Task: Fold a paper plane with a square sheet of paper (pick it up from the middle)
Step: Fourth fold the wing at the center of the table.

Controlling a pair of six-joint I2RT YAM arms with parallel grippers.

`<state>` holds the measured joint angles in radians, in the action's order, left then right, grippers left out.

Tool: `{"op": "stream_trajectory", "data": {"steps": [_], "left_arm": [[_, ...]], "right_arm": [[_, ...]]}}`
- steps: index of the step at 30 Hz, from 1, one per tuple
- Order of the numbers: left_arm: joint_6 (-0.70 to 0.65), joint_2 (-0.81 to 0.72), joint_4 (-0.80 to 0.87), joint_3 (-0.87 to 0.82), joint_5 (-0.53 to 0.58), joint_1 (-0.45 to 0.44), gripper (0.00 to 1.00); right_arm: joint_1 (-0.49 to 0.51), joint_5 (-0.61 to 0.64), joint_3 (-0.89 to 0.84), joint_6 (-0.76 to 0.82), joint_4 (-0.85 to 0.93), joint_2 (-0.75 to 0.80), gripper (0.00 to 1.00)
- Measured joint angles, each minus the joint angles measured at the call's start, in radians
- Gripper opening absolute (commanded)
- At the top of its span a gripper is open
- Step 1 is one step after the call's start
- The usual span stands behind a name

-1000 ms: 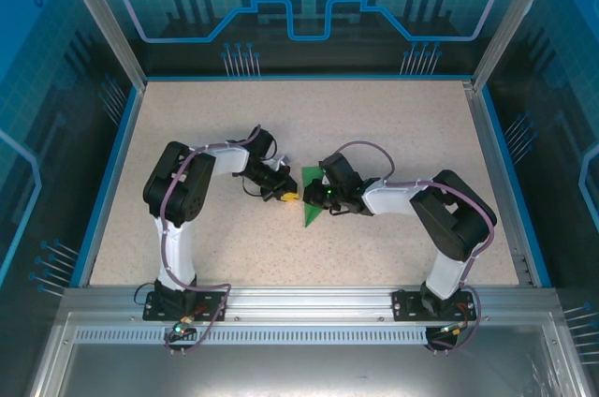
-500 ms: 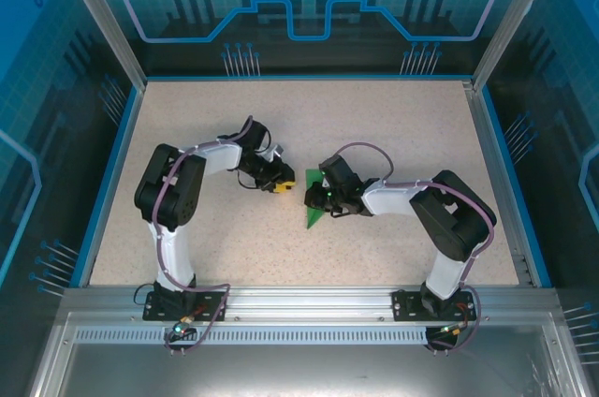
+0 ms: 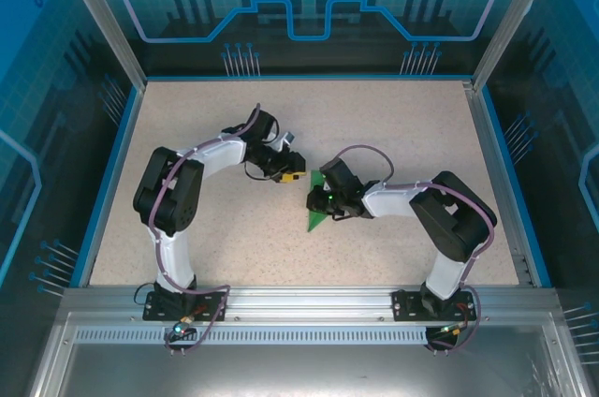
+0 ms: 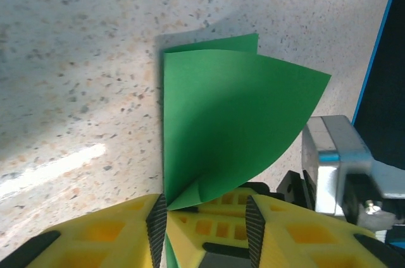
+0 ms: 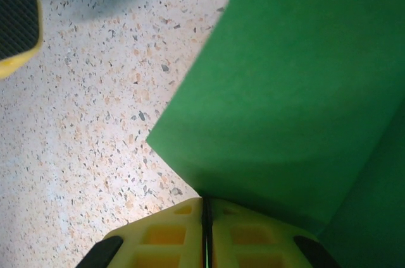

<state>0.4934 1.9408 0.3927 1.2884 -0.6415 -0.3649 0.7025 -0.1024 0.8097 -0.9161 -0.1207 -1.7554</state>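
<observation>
Progress: green paper (image 4: 228, 122) part-folded mid-bench, plane unfinished | right gripper (image 5: 204, 206) pinching its fold | left gripper (image 4: 205, 211) jaws parted and empty, raised clear of it

Bench (image 3: 393, 125): speckled stone-look top, beige with dark and orange flecks, mostly matt with a faint sheen where the light strikes; the rail (image 3: 309, 301) along its near edge is bare brushed aluminium. Green paper sheet (image 4: 228, 122): thin, smooth, matt, evenly coloured, with crisp edges. Left hand (image 4: 204, 217) and right hand (image 5: 204, 208): moulded yellow plastic with a satin finish, pads (image 4: 157, 230) black and finely ribbed, rubber-like; the metal block (image 4: 332, 154) is silver with a dull shine.
</observation>
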Motion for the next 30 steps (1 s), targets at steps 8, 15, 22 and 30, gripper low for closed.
{"op": "stream_trajectory", "data": {"steps": [8, 15, 22, 30], "left_arm": [[-0.029, 0.0, 0.019, 0.037, 0.002, -0.016, 0.42], [-0.031, 0.006, 0.021, 0.04, 0.001, -0.018, 0.42], [-0.037, 0.022, 0.021, 0.046, -0.003, -0.022, 0.42], [-0.053, 0.046, 0.029, 0.051, -0.008, -0.04, 0.42]], "right_arm": [[0.011, 0.024, -0.028, 0.011, -0.013, 0.021, 0.23], [0.011, 0.027, -0.045, 0.012, -0.03, 0.029, 0.25], [0.011, 0.027, -0.059, 0.018, -0.063, 0.035, 0.31], [0.011, 0.027, -0.073, 0.024, -0.088, 0.04, 0.33]]}}
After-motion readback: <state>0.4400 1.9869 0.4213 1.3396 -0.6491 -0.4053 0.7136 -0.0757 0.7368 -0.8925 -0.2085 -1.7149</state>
